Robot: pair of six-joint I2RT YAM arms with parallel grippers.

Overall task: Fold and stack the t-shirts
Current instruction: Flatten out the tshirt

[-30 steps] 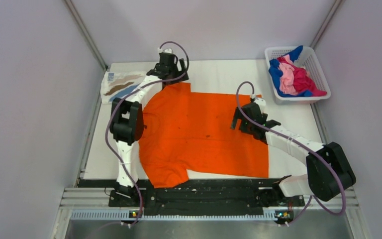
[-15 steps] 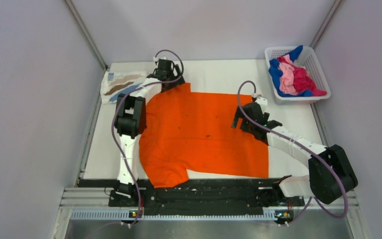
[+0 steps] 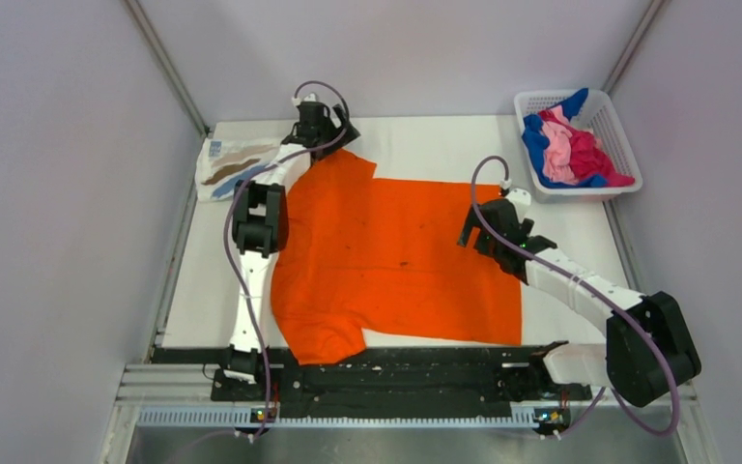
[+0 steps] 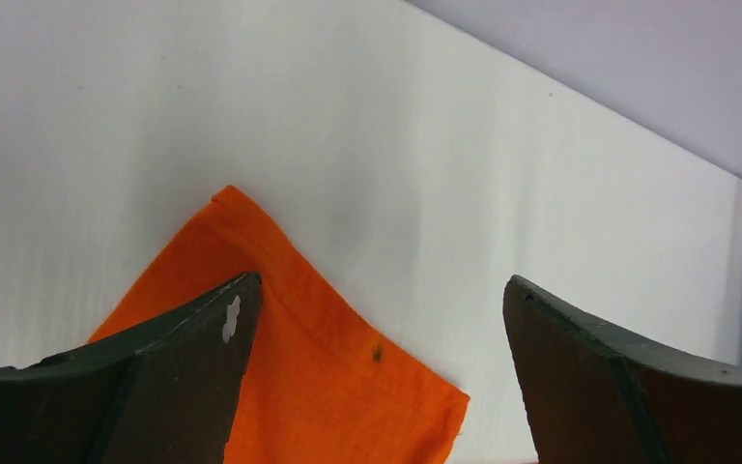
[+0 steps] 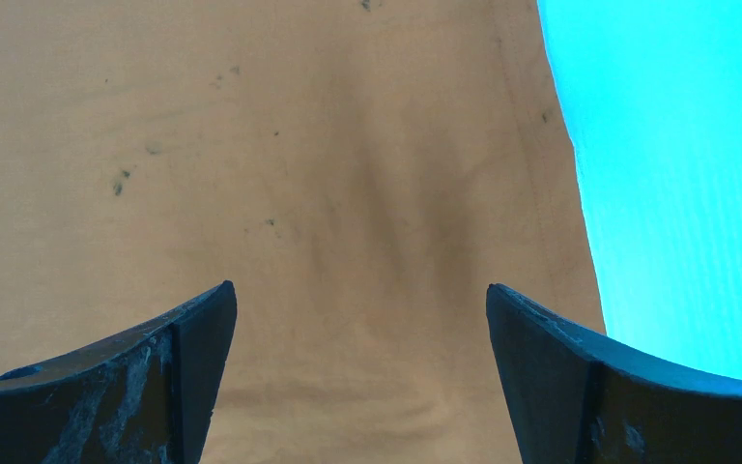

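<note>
Orange plain cloth t-shirt [image 3: 396, 261] lies flat beneath both arms. Left gripper [image 4: 379, 282] released over sleeve corner; right gripper [image 5: 357, 288] released, hem edge just rightward. Best descend squarely, pinch near edges.

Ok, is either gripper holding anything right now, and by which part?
Nothing is held. Both grippers are open: the left gripper is over the far sleeve of the orange t-shirt, the right gripper over its cloth near the hem.

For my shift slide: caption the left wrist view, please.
Open left claw above a sleeve of the orange t-shirt on the white table.
</note>
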